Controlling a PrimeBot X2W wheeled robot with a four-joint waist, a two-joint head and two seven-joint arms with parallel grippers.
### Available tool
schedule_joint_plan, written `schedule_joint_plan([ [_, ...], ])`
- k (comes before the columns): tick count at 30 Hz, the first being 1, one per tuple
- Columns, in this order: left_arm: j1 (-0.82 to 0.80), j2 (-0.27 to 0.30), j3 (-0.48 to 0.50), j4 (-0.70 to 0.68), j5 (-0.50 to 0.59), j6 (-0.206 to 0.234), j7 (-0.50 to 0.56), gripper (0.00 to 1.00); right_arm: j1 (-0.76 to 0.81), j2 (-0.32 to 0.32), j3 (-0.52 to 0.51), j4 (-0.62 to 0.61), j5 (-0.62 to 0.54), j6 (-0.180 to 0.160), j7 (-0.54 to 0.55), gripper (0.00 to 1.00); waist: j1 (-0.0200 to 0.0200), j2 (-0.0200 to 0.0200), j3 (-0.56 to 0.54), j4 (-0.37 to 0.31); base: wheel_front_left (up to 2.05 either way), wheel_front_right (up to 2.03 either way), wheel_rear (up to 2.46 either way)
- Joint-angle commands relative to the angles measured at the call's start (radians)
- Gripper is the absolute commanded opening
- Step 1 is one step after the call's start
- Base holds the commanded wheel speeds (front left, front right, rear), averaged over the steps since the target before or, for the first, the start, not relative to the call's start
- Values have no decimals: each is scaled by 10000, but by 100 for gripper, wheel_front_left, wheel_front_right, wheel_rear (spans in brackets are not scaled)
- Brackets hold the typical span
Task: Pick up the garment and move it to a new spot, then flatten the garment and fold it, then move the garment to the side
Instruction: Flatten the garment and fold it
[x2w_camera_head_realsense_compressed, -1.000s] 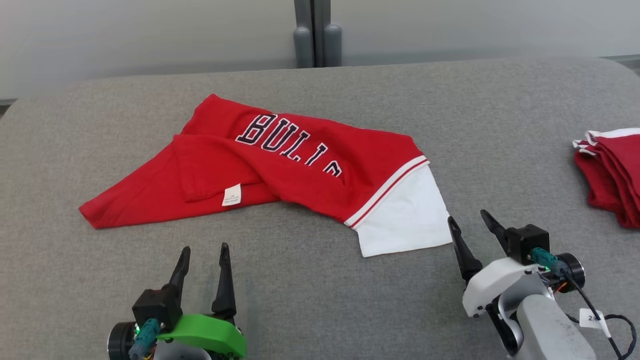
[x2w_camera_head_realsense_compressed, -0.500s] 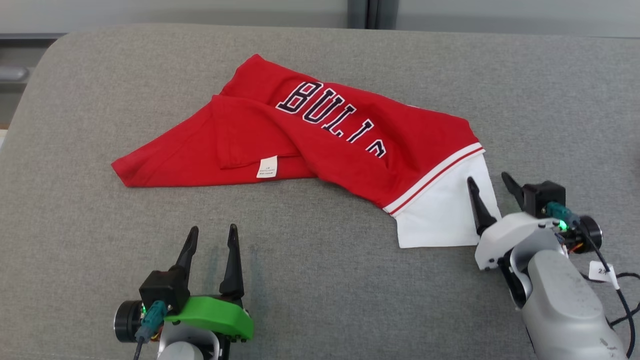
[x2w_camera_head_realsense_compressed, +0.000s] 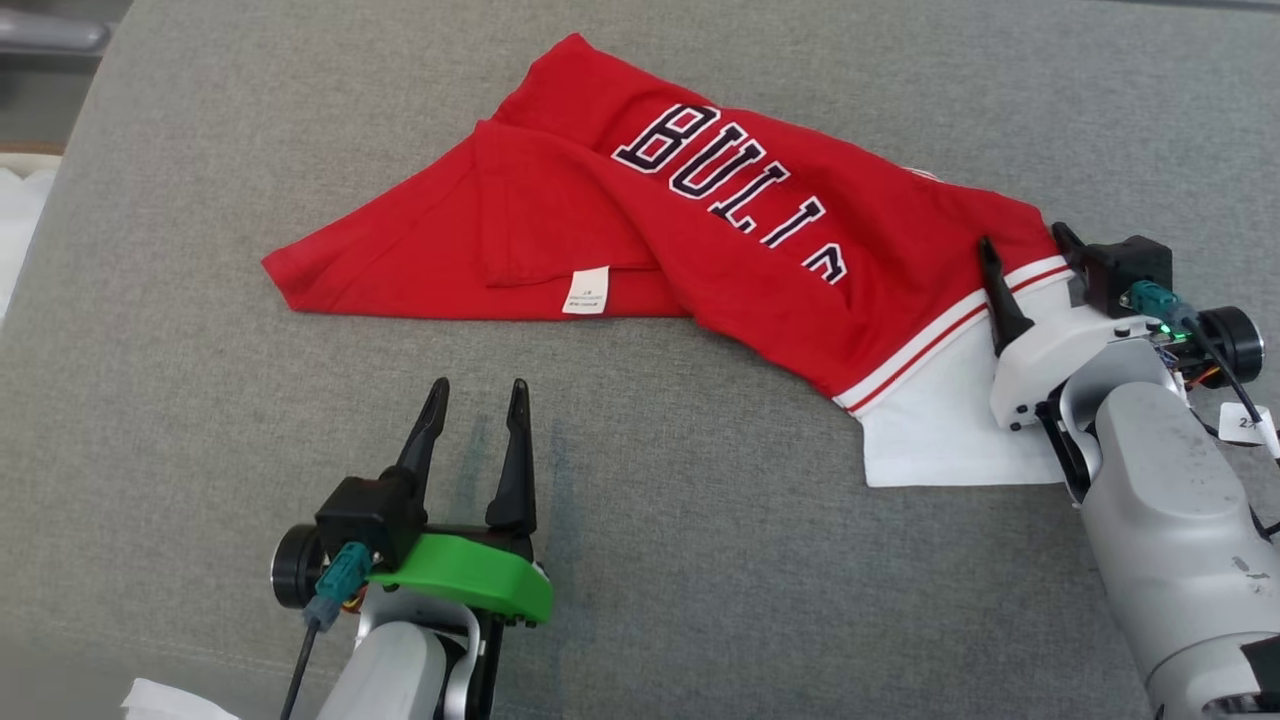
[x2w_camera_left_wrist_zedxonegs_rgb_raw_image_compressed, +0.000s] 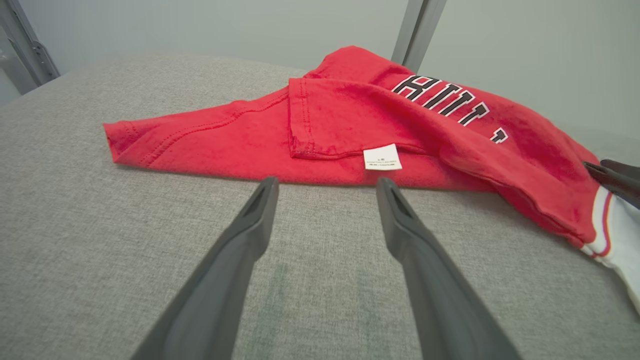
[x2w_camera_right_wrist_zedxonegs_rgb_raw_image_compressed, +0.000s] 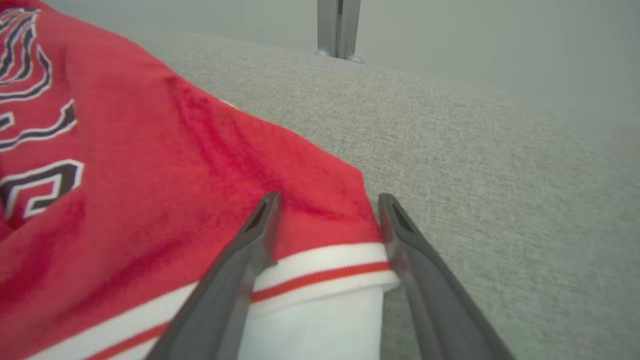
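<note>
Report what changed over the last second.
The right gripper advanced over the white sleeve to straddle the striped edge of the garment, jaws open, gripping nothing. The left gripper stayed open short of it; the garment kept its shape. The view itself shifted.

Bare grey surface (x2w_camera_head_realsense_compressed: 700, 560) separates the left claw (x2w_camera_head_realsense_compressed: 479, 384) from the garment (x2w_camera_head_realsense_compressed: 600, 200).

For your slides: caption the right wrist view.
Open right pincer straddles the red garment at its striped edge.

Red jersey garment (x2w_camera_head_realsense_compressed: 700, 230) lies on grey fabric surface (x2w_camera_head_realsense_compressed: 200, 450), before my left gripper (x2w_camera_head_realsense_compressed: 479, 383); my right gripper (x2w_camera_head_realsense_compressed: 1022, 236) straddles its right edge.
</note>
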Motion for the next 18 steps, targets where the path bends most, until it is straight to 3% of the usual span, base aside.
schedule_joint_plan([
  [1,-211,23,-27,-66,-44,86,0,100,-146,-101,-103,362,-195,-16,7,100,0,0,269,282,0,0,0],
  [2,-226,25,-34,-65,-64,90,0,100,-183,-133,-188,550,-299,-18,12,100,0,0,284,301,0,0,0],
  [3,-250,24,-42,-74,-76,97,0,100,-211,-168,-307,798,-408,-18,24,45,0,0,297,317,0,0,0],
  [5,-264,23,-22,-82,-89,139,0,100,-186,-240,-553,1026,-533,-21,70,0,0,0,300,313,0,0,0],
  [18,-334,24,54,67,101,-23,-1,100,733,-760,-2624,-133,-852,-27,7,0,0,0,-136,-852,0,0,0],
])
